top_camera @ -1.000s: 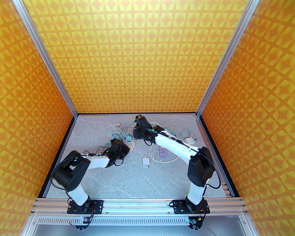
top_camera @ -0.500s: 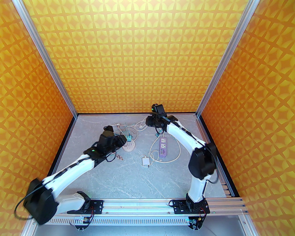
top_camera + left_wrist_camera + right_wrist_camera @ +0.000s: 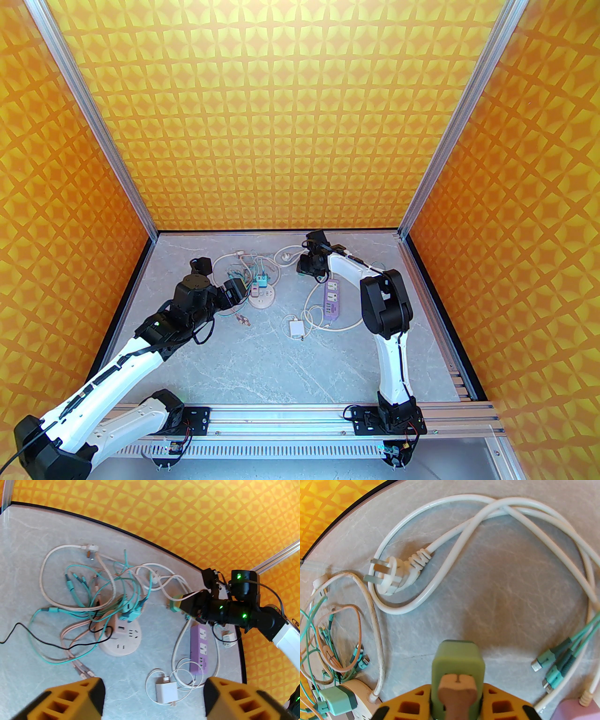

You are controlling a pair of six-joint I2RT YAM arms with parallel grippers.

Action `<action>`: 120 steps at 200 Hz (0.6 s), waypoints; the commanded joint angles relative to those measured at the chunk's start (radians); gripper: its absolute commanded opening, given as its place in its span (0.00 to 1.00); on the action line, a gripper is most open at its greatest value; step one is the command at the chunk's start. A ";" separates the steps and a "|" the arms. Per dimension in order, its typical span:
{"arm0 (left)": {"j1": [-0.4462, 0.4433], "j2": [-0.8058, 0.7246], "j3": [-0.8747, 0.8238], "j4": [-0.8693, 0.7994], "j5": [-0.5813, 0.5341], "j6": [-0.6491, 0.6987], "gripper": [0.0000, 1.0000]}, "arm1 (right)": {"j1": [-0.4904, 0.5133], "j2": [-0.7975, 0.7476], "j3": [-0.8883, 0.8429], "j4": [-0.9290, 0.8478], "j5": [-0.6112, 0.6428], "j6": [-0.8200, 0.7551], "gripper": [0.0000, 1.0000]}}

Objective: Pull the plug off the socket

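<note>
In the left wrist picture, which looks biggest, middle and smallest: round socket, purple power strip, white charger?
1. round socket
2. purple power strip, a close second
3. white charger, smallest even though it is nearest the camera

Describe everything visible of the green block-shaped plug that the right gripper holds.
The green block-shaped plug is a rounded cube of matt, rubbery-looking plastic. The right gripper is shut on it, yellow fingers pressing its two sides. A tan piece lies against its near face. From the left wrist view, bare metal prongs stick out of its far end, in no socket. It seems lifted above the grey marbled table.
</note>
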 commanded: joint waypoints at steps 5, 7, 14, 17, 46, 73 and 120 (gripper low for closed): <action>0.006 -0.001 -0.027 -0.040 -0.025 0.031 0.85 | -0.007 0.028 0.018 -0.014 -0.057 0.022 0.47; 0.006 0.000 -0.026 -0.041 -0.024 0.032 0.86 | -0.006 0.027 0.018 -0.015 -0.057 0.021 0.49; 0.007 0.004 -0.026 -0.039 -0.025 0.036 0.92 | -0.007 0.014 0.014 -0.021 -0.051 0.017 0.61; 0.006 0.006 -0.025 -0.039 -0.023 0.037 0.95 | -0.007 0.008 0.012 -0.022 -0.049 0.016 0.64; 0.008 0.029 -0.028 -0.033 -0.024 0.054 0.99 | -0.008 -0.081 -0.029 -0.027 -0.049 0.001 0.98; 0.014 0.066 -0.035 -0.011 -0.025 0.061 0.99 | -0.007 -0.183 -0.074 -0.050 -0.050 -0.018 0.98; 0.014 0.149 -0.015 0.010 -0.019 0.089 0.99 | -0.004 -0.369 -0.175 -0.101 0.006 -0.063 0.99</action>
